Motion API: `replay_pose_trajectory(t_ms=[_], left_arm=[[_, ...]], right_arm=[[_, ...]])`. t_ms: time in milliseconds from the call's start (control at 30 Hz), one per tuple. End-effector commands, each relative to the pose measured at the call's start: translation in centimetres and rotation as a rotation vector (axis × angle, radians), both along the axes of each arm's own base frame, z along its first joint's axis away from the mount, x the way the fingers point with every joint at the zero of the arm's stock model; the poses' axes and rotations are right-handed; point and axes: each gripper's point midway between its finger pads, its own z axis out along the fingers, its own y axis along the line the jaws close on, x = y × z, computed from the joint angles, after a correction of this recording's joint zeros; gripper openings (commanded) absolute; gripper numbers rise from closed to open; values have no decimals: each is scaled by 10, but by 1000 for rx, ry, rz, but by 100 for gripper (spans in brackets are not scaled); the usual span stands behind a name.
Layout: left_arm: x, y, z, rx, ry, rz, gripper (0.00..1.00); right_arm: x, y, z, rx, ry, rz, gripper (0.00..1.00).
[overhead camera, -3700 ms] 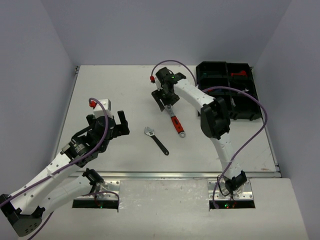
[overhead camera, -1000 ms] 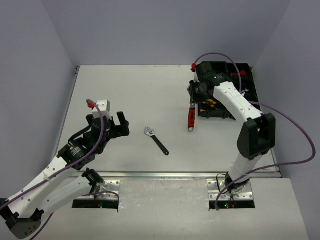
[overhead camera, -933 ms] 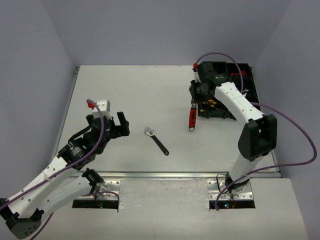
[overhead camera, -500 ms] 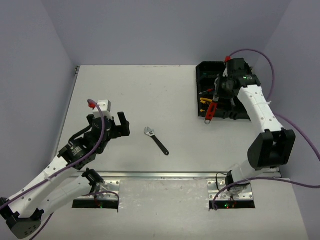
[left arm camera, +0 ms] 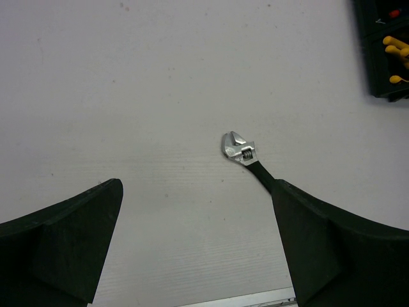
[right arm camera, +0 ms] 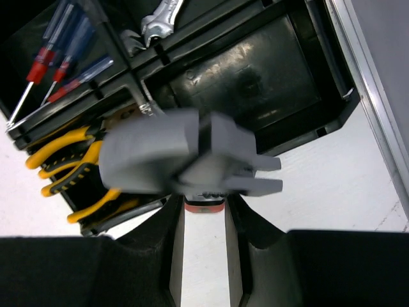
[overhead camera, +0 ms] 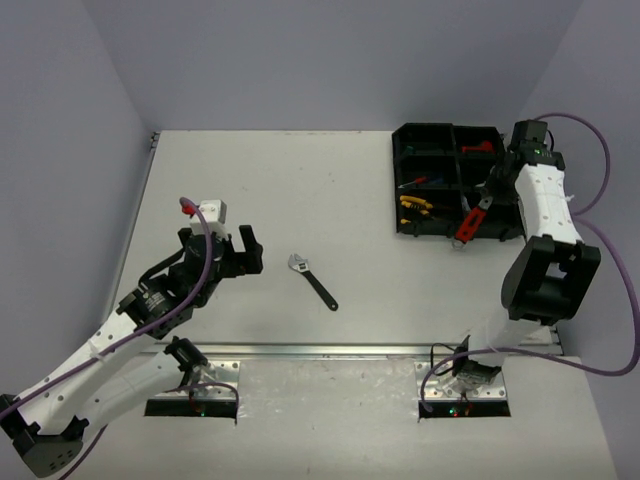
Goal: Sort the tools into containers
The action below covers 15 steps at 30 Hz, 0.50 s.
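My right gripper (overhead camera: 490,197) is shut on the red-handled adjustable wrench (overhead camera: 468,222) and holds it above the black organiser tray (overhead camera: 405,137); its silver head (right arm camera: 185,160) fills the right wrist view, blurred. The handle hangs down over the tray's near edge. The tray holds yellow-handled pliers (overhead camera: 415,205), screwdrivers (right arm camera: 54,61) and a silver wrench (right arm camera: 158,16). A black-handled adjustable wrench (overhead camera: 311,279) lies on the table mid-front, also in the left wrist view (left arm camera: 246,157). My left gripper (overhead camera: 247,248) is open and empty, left of it.
The tray sits at the back right, near the table's right edge (overhead camera: 535,260). A red tool (overhead camera: 478,148) lies in a far compartment. A metal rail (overhead camera: 330,350) runs along the table's front edge.
My right gripper has carried the red-handled wrench from mid-table rightward to over the tray's right side. The left arm has barely moved.
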Motion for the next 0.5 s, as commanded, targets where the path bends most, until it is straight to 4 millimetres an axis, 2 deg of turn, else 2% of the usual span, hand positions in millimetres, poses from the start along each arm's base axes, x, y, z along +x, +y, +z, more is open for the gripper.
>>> replay_pose_trajectory(t_ms=[0, 167, 267, 467], left_arm=[[4, -3, 11, -27, -45, -12, 100], [4, -3, 11, -28, -46, -11, 100], [4, -2, 12, -27, -48, -8, 100], [4, -3, 12, -27, -47, -9, 100]], right_arm=[[41, -17, 24, -2, -136, -59, 0], [51, -22, 15, 7, -141, -104, 0], [55, -26, 1, 7, -116, -141, 0], [49, -28, -22, 15, -69, -172, 0]])
